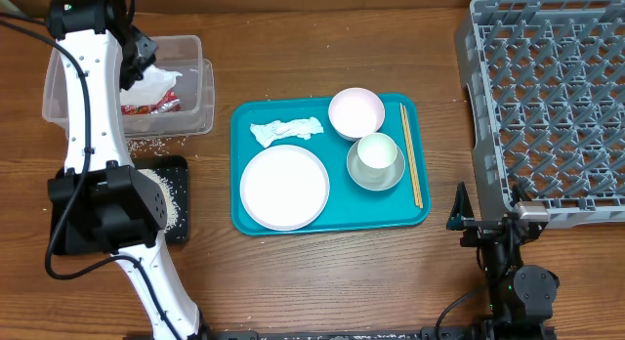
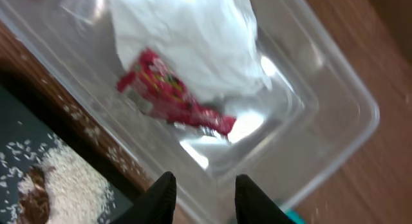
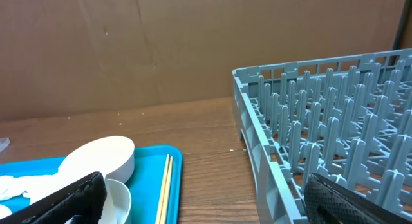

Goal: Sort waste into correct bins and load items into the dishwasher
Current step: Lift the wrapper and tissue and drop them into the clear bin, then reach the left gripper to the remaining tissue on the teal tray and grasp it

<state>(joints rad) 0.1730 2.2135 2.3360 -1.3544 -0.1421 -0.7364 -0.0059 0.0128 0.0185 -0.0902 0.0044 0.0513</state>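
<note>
Left pincer (image 2: 205, 201) above clear tub (image 2: 335, 89).
Parted, empty; napkin (image 2: 193, 37), red sauce packet (image 2: 170, 92) lie in tub. Right pincer (image 3: 203, 192) wide, empty.

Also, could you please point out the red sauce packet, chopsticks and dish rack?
red sauce packet (image 2: 172, 96), left wrist view, its middle.
chopsticks (image 1: 411, 154), overhead view, mid-length.
dish rack (image 1: 552, 96), overhead view, lattice centre.

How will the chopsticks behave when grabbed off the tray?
Chopsticks look thin and stiff, probably light. Lying flat on the tray, they may roll or split apart under a pinch. Smooth wood could slip.
</note>
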